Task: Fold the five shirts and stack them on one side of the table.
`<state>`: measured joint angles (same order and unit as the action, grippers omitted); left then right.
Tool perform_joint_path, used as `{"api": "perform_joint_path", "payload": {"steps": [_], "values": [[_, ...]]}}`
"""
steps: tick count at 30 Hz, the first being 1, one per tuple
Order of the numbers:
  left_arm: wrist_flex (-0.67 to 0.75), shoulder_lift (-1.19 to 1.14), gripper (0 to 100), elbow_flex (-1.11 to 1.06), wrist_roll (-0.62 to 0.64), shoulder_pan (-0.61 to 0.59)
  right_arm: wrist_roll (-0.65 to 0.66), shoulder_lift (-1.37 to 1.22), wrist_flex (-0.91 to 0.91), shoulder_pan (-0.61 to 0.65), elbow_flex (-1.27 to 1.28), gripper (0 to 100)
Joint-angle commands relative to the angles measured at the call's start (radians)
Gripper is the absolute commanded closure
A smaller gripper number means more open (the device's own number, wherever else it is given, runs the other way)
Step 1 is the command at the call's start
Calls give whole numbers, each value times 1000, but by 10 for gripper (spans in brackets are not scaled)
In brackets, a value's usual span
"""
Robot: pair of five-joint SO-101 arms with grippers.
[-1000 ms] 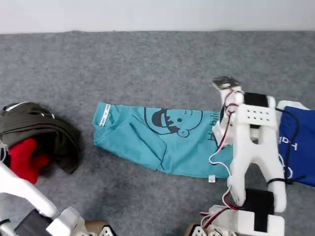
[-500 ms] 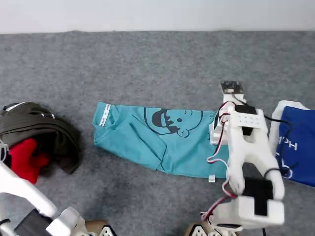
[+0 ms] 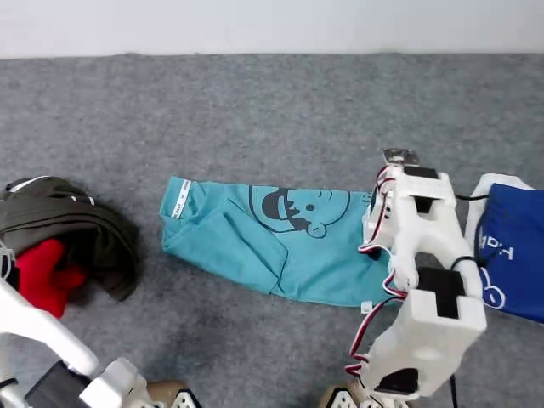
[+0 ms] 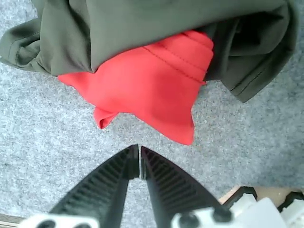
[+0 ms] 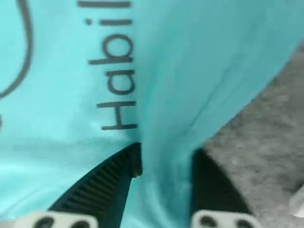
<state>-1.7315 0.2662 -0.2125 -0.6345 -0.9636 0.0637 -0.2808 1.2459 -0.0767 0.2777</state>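
My right gripper (image 5: 164, 161) pinches the teal shirt (image 3: 272, 242) at its hem; likely soft, light, best held by corners; left gripper (image 4: 139, 161) hangs closed, empty.

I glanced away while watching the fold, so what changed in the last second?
The right arm bent further over the right end of the teal shirt, and the right gripper edged slightly toward the table's near side; a fold of that shirt is pinched in it. The rest of that shirt, the blue shirt, the olive shirt, the red shirt and the left arm stayed put.
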Motion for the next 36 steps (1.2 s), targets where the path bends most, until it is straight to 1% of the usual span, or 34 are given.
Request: {"api": "perform_joint_path", "payload": {"steps": [1,5,9,12,14,17,20,24,27,30,36], "values": [[-20,21,985,8,-11,6,57,-1,48,7,-55,995],[-20,21,985,8,-11,6,157,-1,113,-42,-120,990],[-20,21,985,8,-11,6,299,-1,222,-124,-233,989],[-20,21,985,8,-11,6,405,7,343,-122,-333,989],[-20,21,985,8,-11,6,470,28,414,-82,-385,989],[-20,21,985,8,-11,6,535,77,493,16,-433,989],[-20,21,985,8,-9,3,551,127,533,140,-440,989],[-20,21,985,7,-9,0,545,159,539,305,-440,989],[-20,21,985,7,-9,0,539,162,533,418,-445,989],[-20,21,985,7,-8,0,500,159,501,513,-450,989],[-18,21,985,7,-6,0,480,157,341,633,-451,989]]}}
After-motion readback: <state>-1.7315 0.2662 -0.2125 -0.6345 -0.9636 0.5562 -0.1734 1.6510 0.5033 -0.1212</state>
